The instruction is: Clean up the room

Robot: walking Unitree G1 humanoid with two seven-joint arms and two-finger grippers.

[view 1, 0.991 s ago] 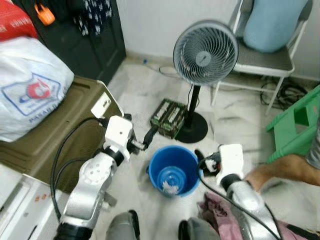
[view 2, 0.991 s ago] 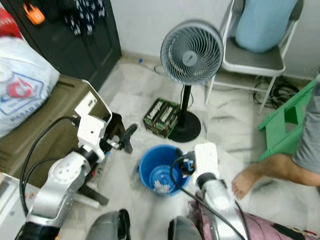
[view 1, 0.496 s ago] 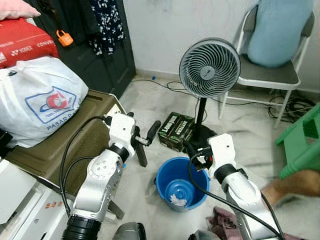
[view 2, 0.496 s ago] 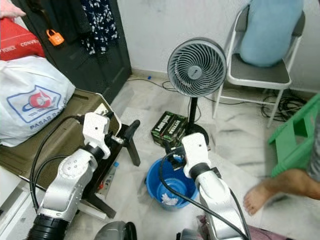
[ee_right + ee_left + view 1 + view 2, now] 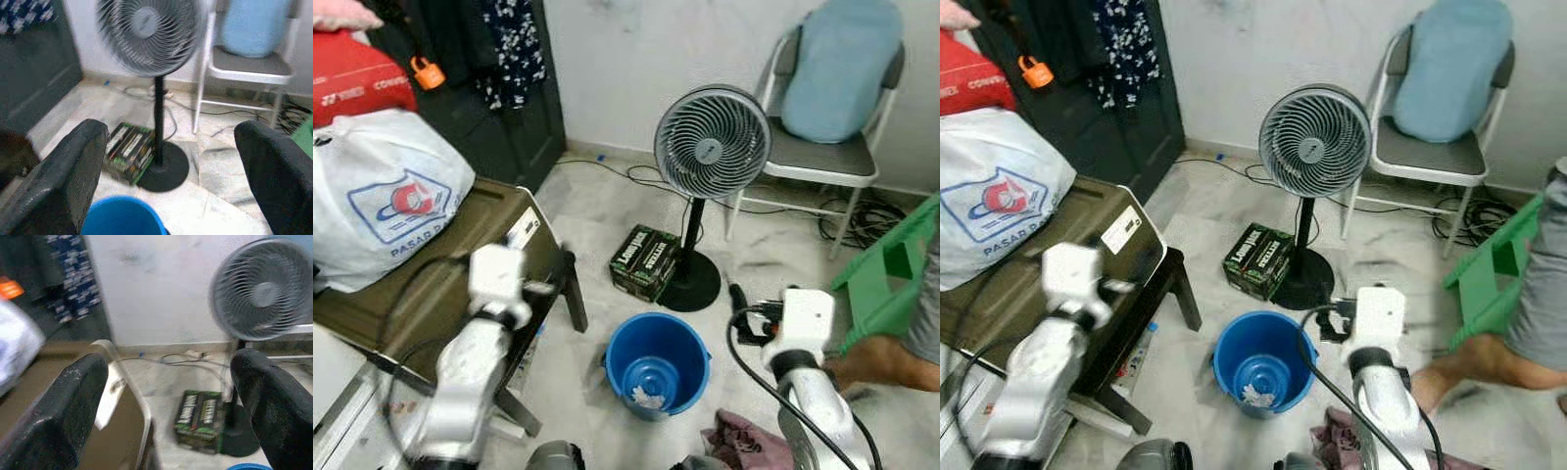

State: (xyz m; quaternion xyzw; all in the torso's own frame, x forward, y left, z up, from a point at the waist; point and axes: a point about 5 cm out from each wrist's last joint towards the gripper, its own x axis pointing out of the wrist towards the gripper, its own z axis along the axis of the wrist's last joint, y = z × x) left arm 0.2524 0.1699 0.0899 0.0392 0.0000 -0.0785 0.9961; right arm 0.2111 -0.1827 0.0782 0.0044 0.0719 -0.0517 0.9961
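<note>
Left hand (image 5: 168, 406) fingers spread, blue bucket (image 5: 658, 362), fan (image 5: 712, 142)

The white plastic bag (image 5: 382, 196) reads "PASAR"; other print is illegible.

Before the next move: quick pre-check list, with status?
1. Left gripper jaws open, nothing held: ok.
2. Right gripper jaws open, nothing held: ok.
3. Blue bucket upright, white scrap inside: ok.
4. Person's foot close beside the right arm: not ok.
5. Pink cloth on the floor by the robot's feet, not picked up: not ok.
6. Fan standing upright behind the bucket: ok.
</note>
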